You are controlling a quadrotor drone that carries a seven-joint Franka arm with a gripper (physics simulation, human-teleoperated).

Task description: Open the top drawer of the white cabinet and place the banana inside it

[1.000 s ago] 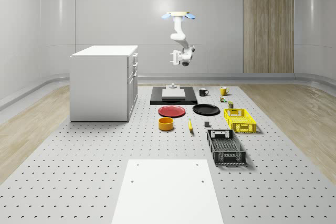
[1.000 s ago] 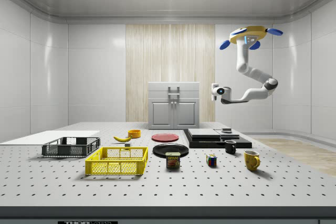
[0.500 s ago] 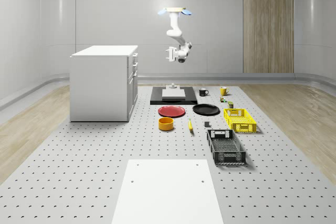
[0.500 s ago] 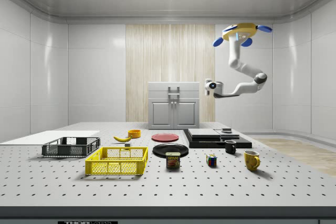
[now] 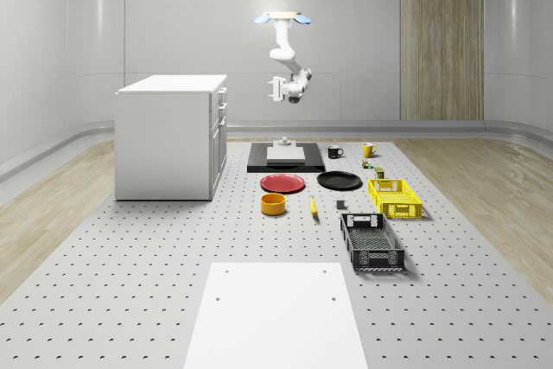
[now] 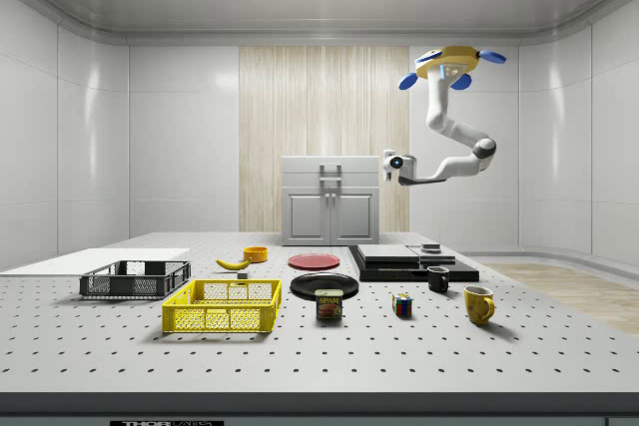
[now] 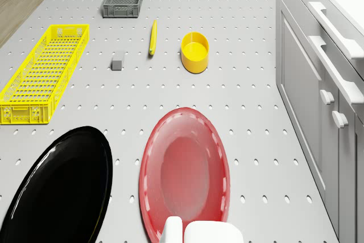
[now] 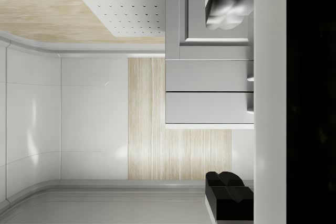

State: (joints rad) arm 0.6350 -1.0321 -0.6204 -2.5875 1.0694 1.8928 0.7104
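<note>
The white cabinet (image 5: 173, 137) stands at the whole-scene view's left, its drawers shut; the top drawer's handle (image 6: 330, 171) faces the side camera. The banana (image 5: 313, 206) lies on the table beside the yellow bowl, also seen from the side as the banana (image 6: 234, 263) and from the drone as the banana (image 7: 152, 37). The drone (image 5: 282, 18) hovers high over the black slab, right of the cabinet. My gripper (image 5: 275, 91) points toward the cabinet at top-drawer height, a gap short of it. In the wrist view the gripper (image 8: 226, 98) is open and empty, facing the cabinet front (image 8: 209, 92).
A red plate (image 5: 283, 183), a black plate (image 5: 339, 181) and a yellow bowl (image 5: 273, 204) lie between the cabinet and a yellow crate (image 5: 395, 197). A dark crate (image 5: 371, 240), a black slab (image 5: 286, 160), two mugs (image 5: 335, 151) and a white sheet (image 5: 276, 313) also sit on the table.
Drone and arm have shifted toward the cabinet and slightly upward. The gripper has come closer to the top drawer's front, still open.
</note>
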